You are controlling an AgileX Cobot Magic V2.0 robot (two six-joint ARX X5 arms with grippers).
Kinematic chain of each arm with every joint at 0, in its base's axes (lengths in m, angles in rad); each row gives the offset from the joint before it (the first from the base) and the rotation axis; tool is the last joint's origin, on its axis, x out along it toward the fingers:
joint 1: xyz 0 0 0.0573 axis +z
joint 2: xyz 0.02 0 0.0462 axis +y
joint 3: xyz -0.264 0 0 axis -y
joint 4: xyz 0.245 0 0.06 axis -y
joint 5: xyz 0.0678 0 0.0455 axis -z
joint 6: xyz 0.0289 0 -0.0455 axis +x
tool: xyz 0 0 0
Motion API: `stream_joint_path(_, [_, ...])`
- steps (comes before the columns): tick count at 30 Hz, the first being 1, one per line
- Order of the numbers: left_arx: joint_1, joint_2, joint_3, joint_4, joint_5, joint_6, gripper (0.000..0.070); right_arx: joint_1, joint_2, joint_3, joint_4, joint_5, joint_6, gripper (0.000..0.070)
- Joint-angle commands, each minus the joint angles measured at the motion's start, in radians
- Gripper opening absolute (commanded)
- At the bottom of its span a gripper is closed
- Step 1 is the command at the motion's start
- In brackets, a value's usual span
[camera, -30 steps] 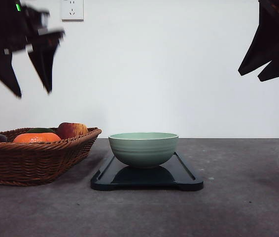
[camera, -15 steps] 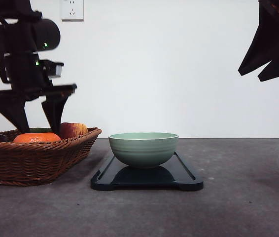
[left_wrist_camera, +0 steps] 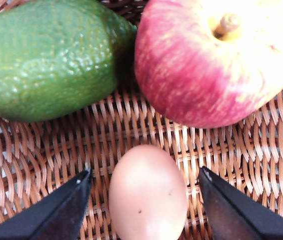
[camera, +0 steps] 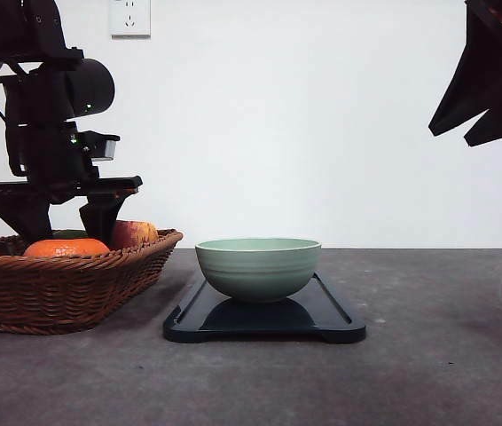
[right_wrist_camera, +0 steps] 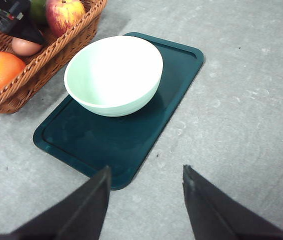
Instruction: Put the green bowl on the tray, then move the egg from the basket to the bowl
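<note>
Lighting is bright and even. The green bowl [right_wrist_camera: 114, 75] interior is overexposed. Soft shadow lies beneath the tray [camera: 264, 318]. The apple [left_wrist_camera: 221, 60] is slightly out of focus.

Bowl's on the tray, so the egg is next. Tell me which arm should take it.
Left. The left gripper is open down in the brown woven wicker basket, fingers either side of the small pinkish-brown egg. The right gripper is open above the table to the right of the dark rectangular tray, away from the basket.
</note>
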Motion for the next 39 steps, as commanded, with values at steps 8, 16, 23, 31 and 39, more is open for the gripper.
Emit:
stream_joint_path(8, [-0.002, 0.054, 0.026, -0.006, -0.003, 0.007, 0.0434, 0.006, 0.007, 0.005, 0.010, 0.005, -0.007, 0.0276])
stream_joint_path(16, [-0.002, 0.057, 0.026, 0.003, -0.003, 0.007, 0.0427, 0.006, 0.007, 0.005, 0.011, 0.006, -0.007, 0.0276])
stream_joint_path(23, [-0.002, 0.057, 0.026, -0.007, -0.003, 0.007, 0.0268, 0.006, 0.007, 0.005, 0.011, 0.024, -0.007, 0.0276])
stream_joint_path(31, [-0.002, 0.056, 0.038, -0.028, -0.003, 0.006, 0.0261, 0.006, 0.007, 0.005, 0.013, 0.024, -0.007, 0.0276])
stream_joint_path(39, [-0.002, -0.001, 0.082, -0.071, -0.003, 0.007, 0.0263, 0.006, 0.007, 0.005, 0.013, 0.024, -0.007, 0.0276])
